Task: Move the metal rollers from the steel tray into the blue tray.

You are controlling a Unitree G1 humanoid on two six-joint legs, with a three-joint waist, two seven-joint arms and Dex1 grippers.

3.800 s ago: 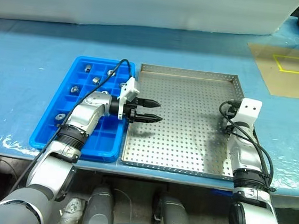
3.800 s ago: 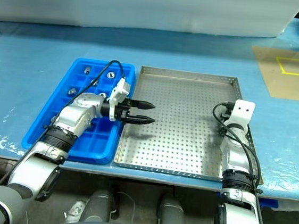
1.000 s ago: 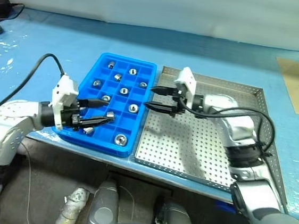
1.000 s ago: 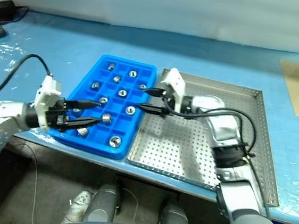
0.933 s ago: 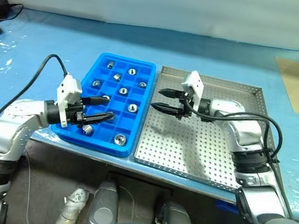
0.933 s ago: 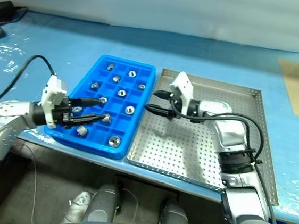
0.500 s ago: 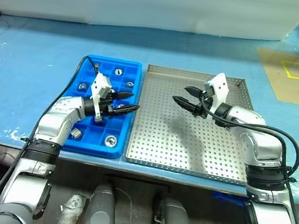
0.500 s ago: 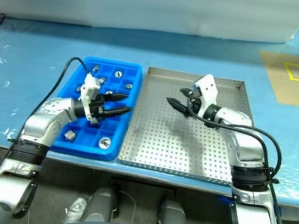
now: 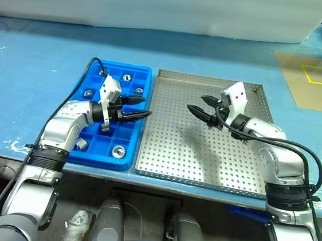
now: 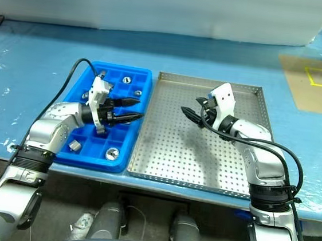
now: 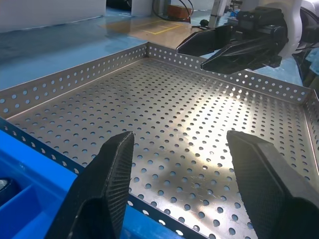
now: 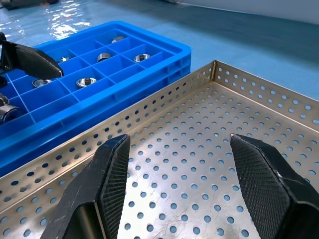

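Your head's two eye views look down from above and in front on the steel tray, while both wrist views skim low and close across that same perforated floor from opposite sides.

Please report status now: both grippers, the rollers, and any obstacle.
Left gripper open, empty, over blue tray edge. Right gripper open, empty, above steel tray. Metal rollers in blue tray. No obstacle seen.

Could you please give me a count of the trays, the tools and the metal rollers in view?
Trays: 2, the blue tray and the steel tray
Tools: 2, the left tool and the right tool, both open and empty
Metal rollers: 7 visible, all in the blue tray; the left arm may hide more
Total: 11
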